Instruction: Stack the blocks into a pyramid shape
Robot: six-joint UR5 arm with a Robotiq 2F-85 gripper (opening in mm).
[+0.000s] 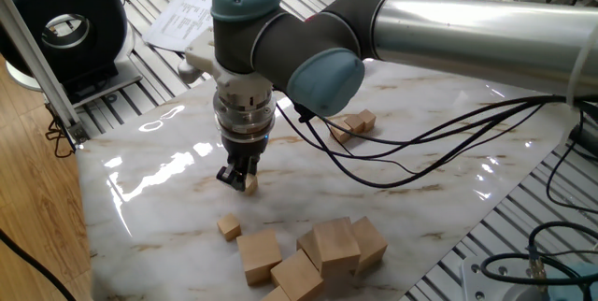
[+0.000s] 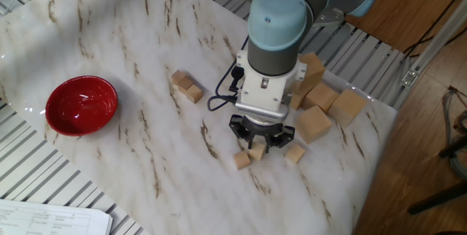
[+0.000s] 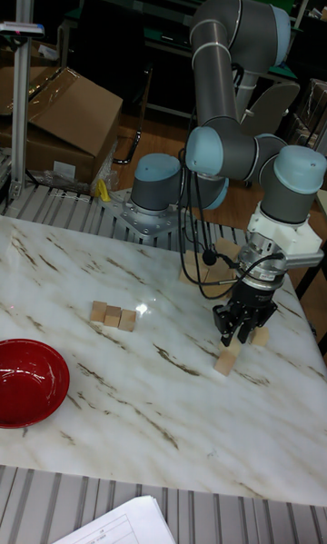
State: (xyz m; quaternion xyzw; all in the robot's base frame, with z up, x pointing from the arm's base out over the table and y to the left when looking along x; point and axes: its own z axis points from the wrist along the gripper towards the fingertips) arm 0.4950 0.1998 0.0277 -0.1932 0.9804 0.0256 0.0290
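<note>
With its fingers open above a small block [image 1: 249, 182], the gripper [image 1: 237, 179] points straight down over the marble tabletop [image 1: 420, 165], with the block resting on the surface. In the other fixed view the block [image 2: 256, 151] sits beneath the dark fingertips, beside a second small block [image 2: 241, 160] lying on the marble to its left. A third small block [image 2: 295, 153] lies on the table just to the right of the gripper. In the tall fixed view the gripper [image 3: 242, 329] hangs over the block on the table [image 3: 225, 361], and whether the two blocks touch cannot be told.

Well apart, toward the left of that view, a row of three small blocks [image 3: 113, 316] lies together on the marble; the other fixed view shows them as a tight cluster [image 2: 187, 86]. A red bowl [image 2: 82, 104] rests at the left side of the table. Several larger wooden cubes [image 2: 321, 107] lie bunched at the table's far right edge, behind the arm. Black cables [image 1: 411, 156] trail from the wrist across the marble.
</note>
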